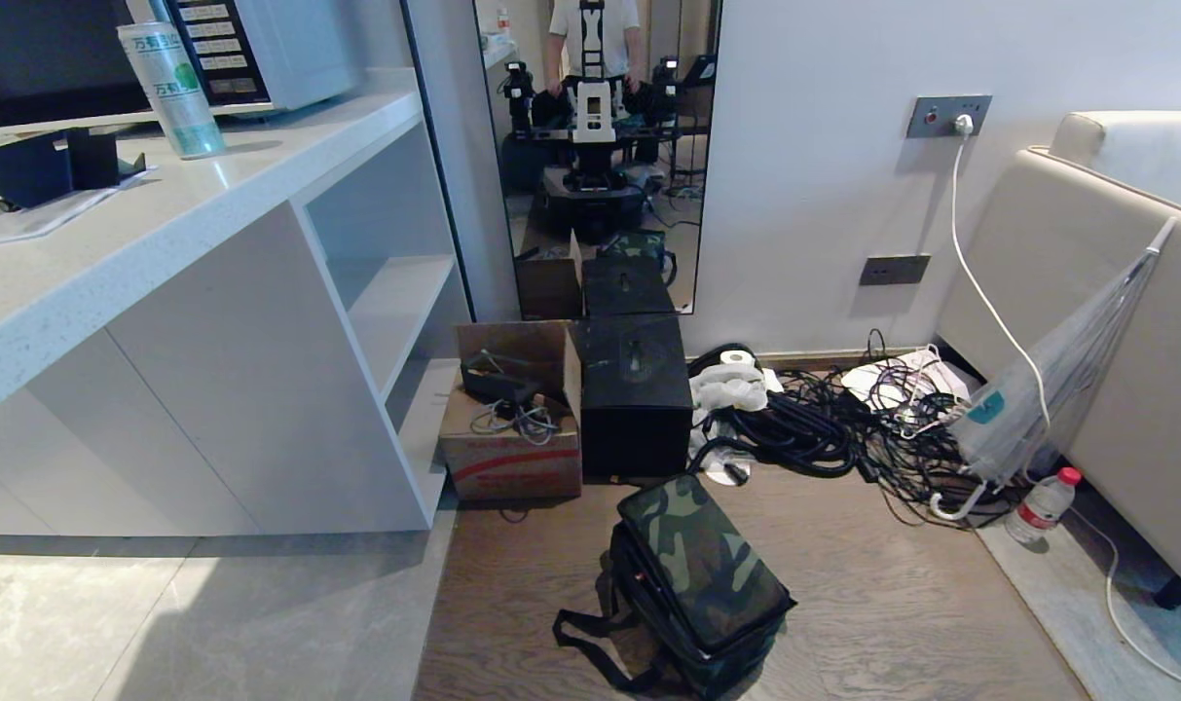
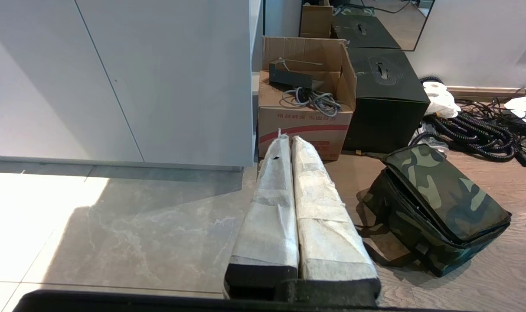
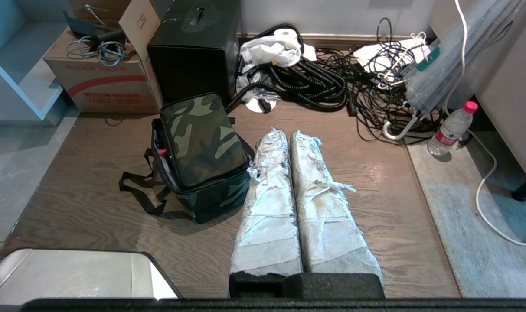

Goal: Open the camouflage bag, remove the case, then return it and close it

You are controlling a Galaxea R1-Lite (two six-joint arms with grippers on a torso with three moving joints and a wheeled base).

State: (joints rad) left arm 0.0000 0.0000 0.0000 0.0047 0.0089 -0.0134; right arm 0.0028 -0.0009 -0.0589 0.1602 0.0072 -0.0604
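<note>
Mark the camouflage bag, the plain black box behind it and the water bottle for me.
Boxy soft camouflage bag [image 1: 704,562], head view: middle of its closed lid.
Plain black box [image 1: 635,404], head view: its front face.
Clear plastic water bottle with red cap [image 1: 1040,508], head view: its label.

Home living rm (sofa, wall mirror, white counter).

Black box on wood floor, touching open cardboard box holding cables. Black hose/cable tangle beside it, by wall. Folded clear umbrella leans on sofa; water bottle near it. Green can on white counter.
</note>
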